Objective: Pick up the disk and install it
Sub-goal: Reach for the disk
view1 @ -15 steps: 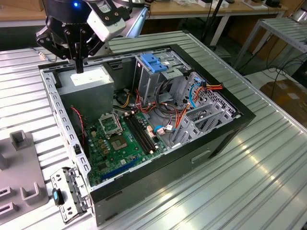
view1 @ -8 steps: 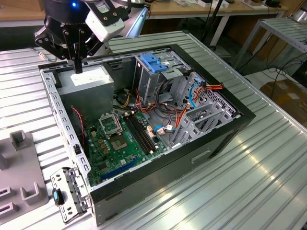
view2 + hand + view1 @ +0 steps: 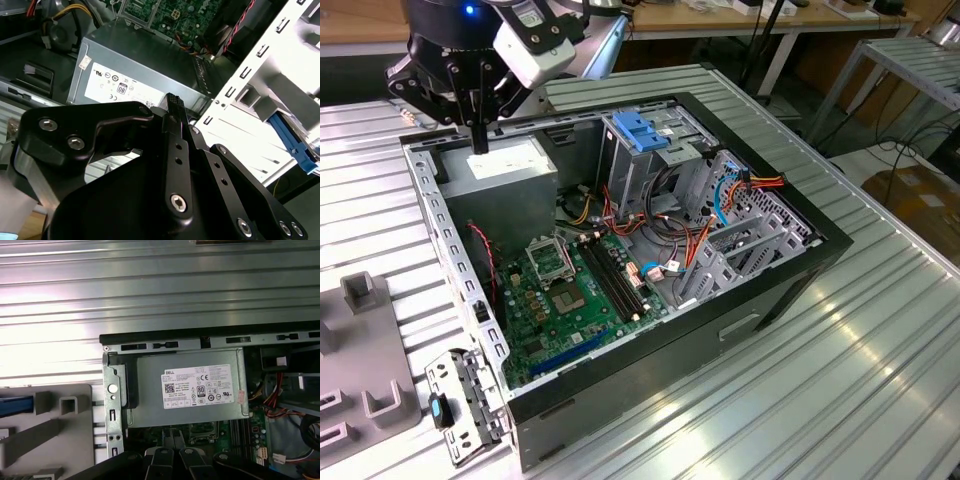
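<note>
My gripper [image 3: 479, 146] hangs over the far left corner of the open computer case [image 3: 800, 280], just above the grey power supply box [image 3: 505, 165] with its white sticker. Its black fingers stand together, shut, with nothing between them; in both wrist views the fingertips [image 3: 172, 99] [image 3: 170, 434] point at that box [image 3: 190, 390]. The disk itself is at the edge of both wrist views. A blue strip [image 3: 15, 406] shows on the grey fixture [image 3: 60, 440] beside the case, and it belongs to the disk's carrier.
Inside the case lie a green motherboard [image 3: 570, 290], loose red and orange cables [image 3: 670, 240] and a grey drive cage with a blue plastic top [image 3: 645, 130]. A metal bracket [image 3: 460, 410] leans at the case's near left corner. The ribbed metal table [image 3: 860, 380] surrounds the case.
</note>
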You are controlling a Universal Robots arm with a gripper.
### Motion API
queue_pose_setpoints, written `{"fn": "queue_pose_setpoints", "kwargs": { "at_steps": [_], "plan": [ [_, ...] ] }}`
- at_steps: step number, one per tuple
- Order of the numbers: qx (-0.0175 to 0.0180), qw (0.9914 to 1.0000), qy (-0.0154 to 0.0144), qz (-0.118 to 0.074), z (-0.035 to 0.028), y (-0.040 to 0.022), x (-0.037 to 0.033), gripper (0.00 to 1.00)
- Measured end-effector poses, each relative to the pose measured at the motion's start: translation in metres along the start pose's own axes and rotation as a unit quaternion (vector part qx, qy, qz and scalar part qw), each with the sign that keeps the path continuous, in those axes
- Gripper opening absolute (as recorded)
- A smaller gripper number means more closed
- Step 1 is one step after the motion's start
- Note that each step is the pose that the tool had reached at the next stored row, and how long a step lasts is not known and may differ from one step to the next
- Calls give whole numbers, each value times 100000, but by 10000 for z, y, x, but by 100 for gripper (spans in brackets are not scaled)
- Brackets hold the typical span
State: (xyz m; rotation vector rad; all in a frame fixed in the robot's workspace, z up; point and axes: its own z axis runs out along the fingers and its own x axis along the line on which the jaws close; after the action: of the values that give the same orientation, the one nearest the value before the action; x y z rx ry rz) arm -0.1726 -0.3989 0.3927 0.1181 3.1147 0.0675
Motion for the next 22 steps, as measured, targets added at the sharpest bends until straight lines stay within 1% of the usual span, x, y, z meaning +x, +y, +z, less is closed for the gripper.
{"fn": "queue_pose_setpoints", "kwargs": {
  "at_steps": [22],
  "plan": [
    [2,100000,8,2,-1,-8,99,11]
  ]
}}
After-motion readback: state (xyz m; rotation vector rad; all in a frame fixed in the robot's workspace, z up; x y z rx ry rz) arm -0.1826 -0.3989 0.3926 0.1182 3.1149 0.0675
